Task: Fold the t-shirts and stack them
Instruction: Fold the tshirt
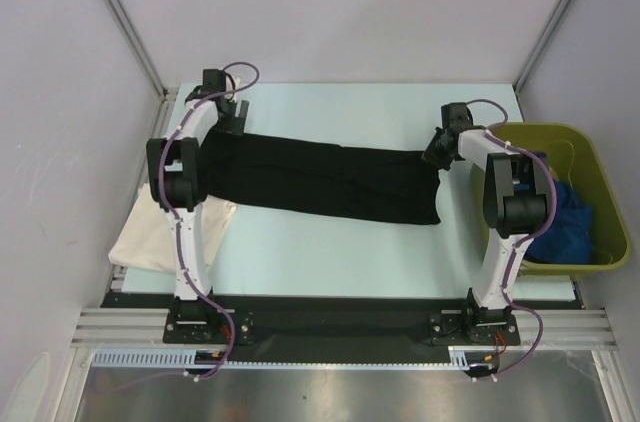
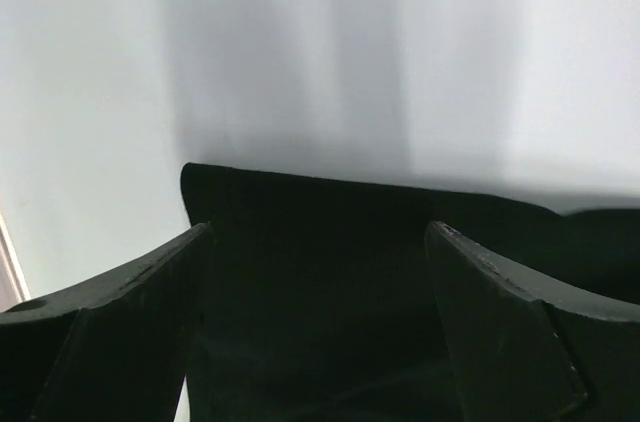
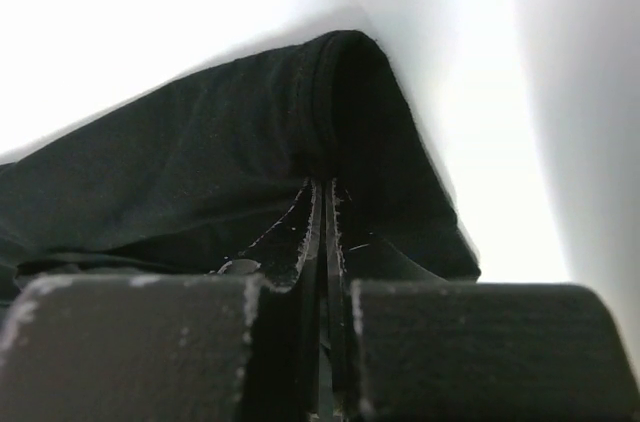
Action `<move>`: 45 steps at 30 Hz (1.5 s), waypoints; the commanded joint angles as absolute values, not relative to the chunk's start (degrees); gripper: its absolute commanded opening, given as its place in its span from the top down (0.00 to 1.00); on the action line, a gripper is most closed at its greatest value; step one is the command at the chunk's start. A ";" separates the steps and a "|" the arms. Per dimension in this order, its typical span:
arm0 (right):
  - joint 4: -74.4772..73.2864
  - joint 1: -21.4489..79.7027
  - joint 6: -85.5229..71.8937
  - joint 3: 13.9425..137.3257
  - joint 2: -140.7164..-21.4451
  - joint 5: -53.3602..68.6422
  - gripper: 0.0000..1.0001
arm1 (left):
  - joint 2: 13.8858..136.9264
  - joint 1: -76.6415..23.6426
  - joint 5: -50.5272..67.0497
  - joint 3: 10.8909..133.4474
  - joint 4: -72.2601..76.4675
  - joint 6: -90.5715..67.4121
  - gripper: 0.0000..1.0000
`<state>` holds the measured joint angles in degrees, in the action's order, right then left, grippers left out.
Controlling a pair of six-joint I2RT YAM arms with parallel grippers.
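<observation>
The large black t-shirt (image 1: pixel 320 180) lies stretched in a long band across the table. My left gripper (image 1: pixel 235 120) is at its far left corner, jaws wide open, with black cloth (image 2: pixel 320 282) lying between the fingers (image 2: pixel 130 322). My right gripper (image 1: pixel 437 150) is at the far right corner, shut on a fold of the black shirt (image 3: pixel 200 182) by its hem; in the right wrist view the gripper (image 3: pixel 322 187) shows its jaws pressed together. The cream t-shirt (image 1: pixel 150 237) lies at the near left, partly under the left arm. The blue t-shirt (image 1: pixel 570 214) is bunched in the bin.
The olive-green bin (image 1: pixel 608 204) stands at the right edge of the table, close beside the right arm. Grey walls enclose the back and both sides. The pale table (image 1: pixel 330 252) shows in front of the black shirt.
</observation>
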<state>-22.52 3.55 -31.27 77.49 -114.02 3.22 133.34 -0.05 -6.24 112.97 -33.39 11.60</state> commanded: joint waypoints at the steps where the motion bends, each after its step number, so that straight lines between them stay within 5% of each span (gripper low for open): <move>1: -23.47 3.51 -29.45 77.87 -111.98 0.53 1.00 | 135.26 1.49 -10.01 117.15 -35.33 9.76 0.09; 8: -24.00 3.08 -27.25 77.34 -112.67 1.23 1.00 | 139.83 1.76 -5.36 120.84 -38.92 9.14 0.26; 11: -26.52 2.90 -27.77 78.65 -113.55 1.15 1.00 | 141.76 2.54 -3.09 124.54 -40.43 8.18 0.73; 12: -27.41 2.64 -27.77 78.84 -113.47 0.10 1.00 | 141.85 2.55 -3.25 124.89 -40.43 7.83 0.99; 24: -28.38 3.16 -25.14 81.11 -113.91 -1.67 0.99 | 139.75 6.68 -5.19 123.49 -38.59 6.94 1.00; 28: -30.85 4.65 -23.82 84.19 -113.38 -3.34 0.80 | 138.34 6.68 -0.45 123.48 -38.05 9.22 0.98; 29: -29.54 5.01 -23.38 84.20 -111.46 -2.99 0.76 | 138.17 6.51 2.78 123.75 -38.23 9.49 0.91; 30: -28.49 5.62 -22.68 84.03 -110.23 -2.29 0.69 | 137.90 6.59 3.07 123.92 -38.23 9.58 0.67; 33: -29.00 6.68 -22.67 85.60 -107.76 -2.28 0.65 | 136.59 6.59 2.38 124.01 -37.97 10.28 0.45; 39: -40.33 7.73 -24.34 89.83 -103.38 -7.90 0.60 | 133.60 6.59 1.06 123.23 -37.62 14.40 0.34; 45: -49.30 9.84 -26.36 80.28 -96.87 -11.16 0.53 | 134.03 6.68 -5.53 120.94 -36.83 16.52 0.31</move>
<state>-41.25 8.58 -24.95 85.32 -100.95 -7.77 137.14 6.50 -1.56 121.60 -37.91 14.00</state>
